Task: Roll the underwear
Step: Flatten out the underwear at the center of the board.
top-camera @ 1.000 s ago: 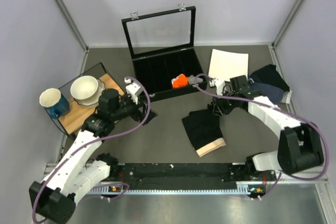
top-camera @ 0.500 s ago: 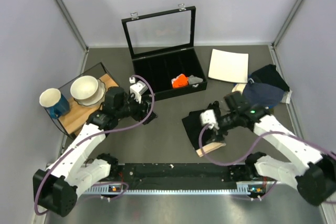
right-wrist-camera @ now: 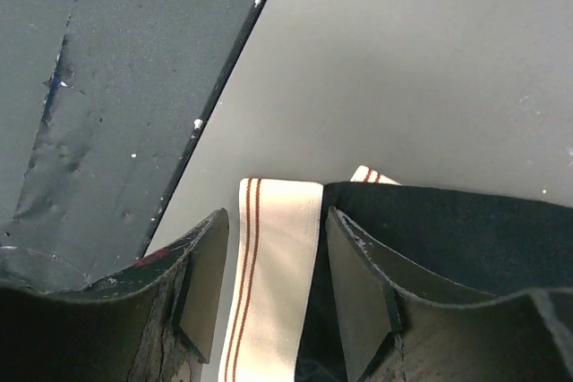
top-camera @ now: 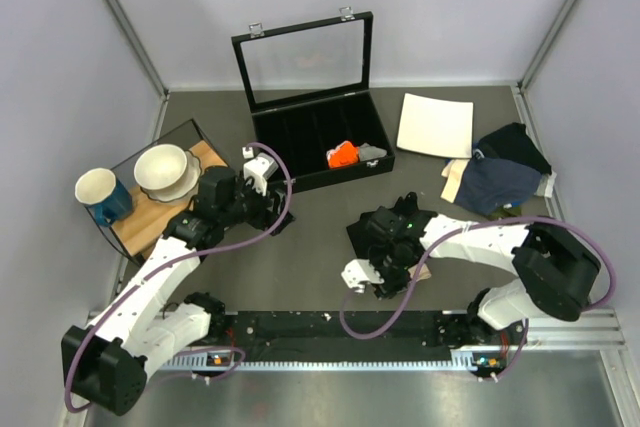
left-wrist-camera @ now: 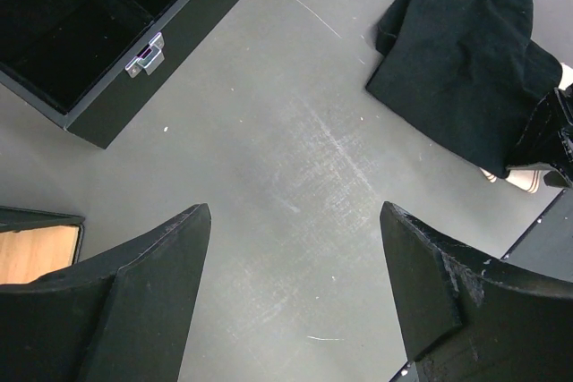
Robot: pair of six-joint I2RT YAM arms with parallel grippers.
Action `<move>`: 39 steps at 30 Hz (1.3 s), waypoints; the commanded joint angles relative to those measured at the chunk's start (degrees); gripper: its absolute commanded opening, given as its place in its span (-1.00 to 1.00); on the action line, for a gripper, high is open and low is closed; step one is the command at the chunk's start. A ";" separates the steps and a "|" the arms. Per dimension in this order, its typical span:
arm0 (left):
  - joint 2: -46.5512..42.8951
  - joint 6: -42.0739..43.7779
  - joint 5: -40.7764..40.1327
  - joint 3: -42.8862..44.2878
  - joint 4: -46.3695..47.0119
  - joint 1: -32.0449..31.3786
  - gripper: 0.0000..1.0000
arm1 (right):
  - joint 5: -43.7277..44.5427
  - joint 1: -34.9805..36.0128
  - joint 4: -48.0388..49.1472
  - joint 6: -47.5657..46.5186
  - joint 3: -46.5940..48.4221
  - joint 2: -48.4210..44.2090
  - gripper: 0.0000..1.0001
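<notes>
Rolling has not yet begun, I judge: the right fingers (right-wrist-camera: 358, 297), open, straddle the pale beige waistband (right-wrist-camera: 273, 284) of the black soft-fabric underwear (right-wrist-camera: 466, 230) lying on the grey bench (right-wrist-camera: 430, 60). Next they must pinch that edge and turn it over. The left fingers (left-wrist-camera: 152, 284) hover open, with the garment beyond them.

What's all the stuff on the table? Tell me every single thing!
underwear: one, black with pale waistband, centre-right
case: one, black, lid open, at back
cloth roll: one, orange, inside case
grey thing: one, beside the roll
plate: one, white, back right
garment: one, navy, far right
tray: one, wooden, left
bowl: one, white, on tray
mug: one, blue, by tray's left end
left end effector: one, black, open above bare table
right end effector: one, black, open astride the waistband
</notes>
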 commanded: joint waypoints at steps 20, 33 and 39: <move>-0.06 0.84 1.56 2.29 0.80 0.30 0.63 | -5.28 -7.38 -9.90 4.93 11.58 -7.75 -1.00; 4.68 -2.13 14.21 2.81 2.55 -0.40 0.57 | 2.27 -52.11 3.70 12.13 3.95 -17.42 -0.40; 12.39 -14.25 11.16 2.46 9.31 -8.91 0.49 | 4.12 -61.53 5.20 16.52 1.74 -24.47 0.07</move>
